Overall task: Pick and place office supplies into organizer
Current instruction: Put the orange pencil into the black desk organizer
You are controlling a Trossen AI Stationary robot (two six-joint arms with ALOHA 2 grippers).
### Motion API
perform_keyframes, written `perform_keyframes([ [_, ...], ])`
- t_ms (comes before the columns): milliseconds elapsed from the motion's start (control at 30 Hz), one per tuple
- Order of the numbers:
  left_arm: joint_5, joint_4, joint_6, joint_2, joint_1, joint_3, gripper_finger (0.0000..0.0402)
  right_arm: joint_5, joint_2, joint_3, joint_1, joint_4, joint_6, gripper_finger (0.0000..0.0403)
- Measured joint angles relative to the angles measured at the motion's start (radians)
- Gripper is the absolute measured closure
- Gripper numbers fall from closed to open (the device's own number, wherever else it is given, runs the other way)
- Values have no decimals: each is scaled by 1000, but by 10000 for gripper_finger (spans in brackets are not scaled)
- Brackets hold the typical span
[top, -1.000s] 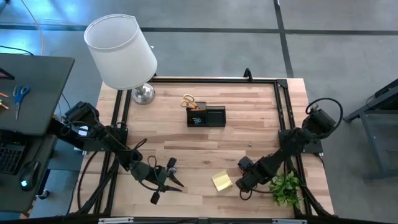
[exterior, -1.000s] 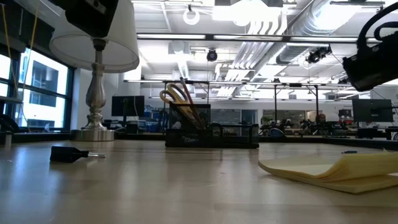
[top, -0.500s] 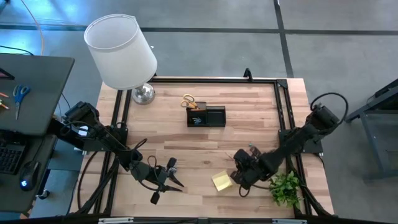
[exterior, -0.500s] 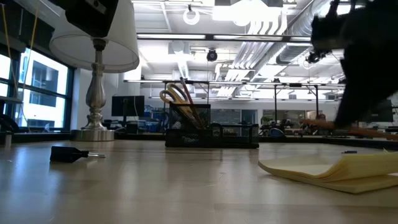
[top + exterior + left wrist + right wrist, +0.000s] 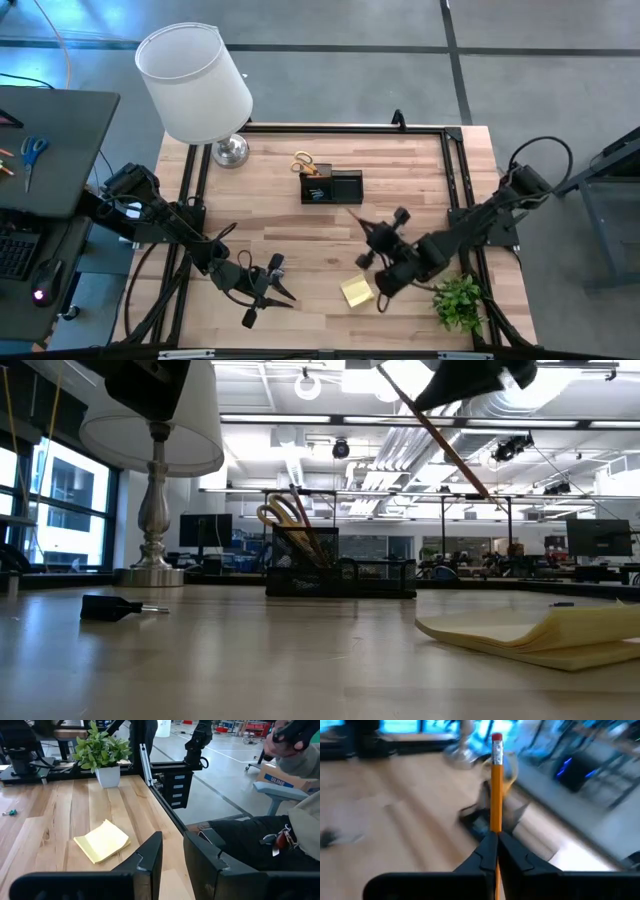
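- Pencil (image 5: 496,785) first: we see an orange pencil with a red eraser end, clamped between the closed fingers of the right gripper (image 5: 495,836); its eraser end sticks forward past the fingertips.
- In the high view the right gripper (image 5: 375,243) is in the lower middle of the frame, above the wooden table (image 5: 420,170), between the organizer and the sticky-note pad.
- In the low view the pencil (image 5: 440,440) crosses the upper right of the frame as a slanted line, well clear of the table top.
- Black organizer (image 5: 332,188) stands in the upper middle of the high view, with yellow-handled scissors (image 5: 303,163) upright in its left compartment; we cannot tell what else is in it.
- Yellow sticky-note pad (image 5: 357,291) lies flat in the lower middle of the high view, just beside the right arm.
- The left gripper (image 5: 272,287) is in the lower left of the high view, low over the table. In its wrist view the fingers (image 5: 150,865) stand a little apart with nothing between them.
- A small black item (image 5: 107,606) with a metal end lies on the table at the left of the low view; we cannot say what it is.
- White-shaded lamp (image 5: 196,85) stands at the upper left corner of the table, and a small green plant (image 5: 460,303) at the lower right.
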Motion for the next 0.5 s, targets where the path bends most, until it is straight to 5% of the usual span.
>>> perform_keyframes([
  [133, 0, 2, 0, 0, 0, 0, 332, -12, 0, -1, -119, 119, -180, 401],
  [333, 0, 1, 9, 0, 0, 0, 332, -227, 0, -1, -300, 443, -568, 402],
  [500, 1, -3, 8, 0, 0, 0, 332, -425, 0, -1, -385, 519, -619, 402],
])
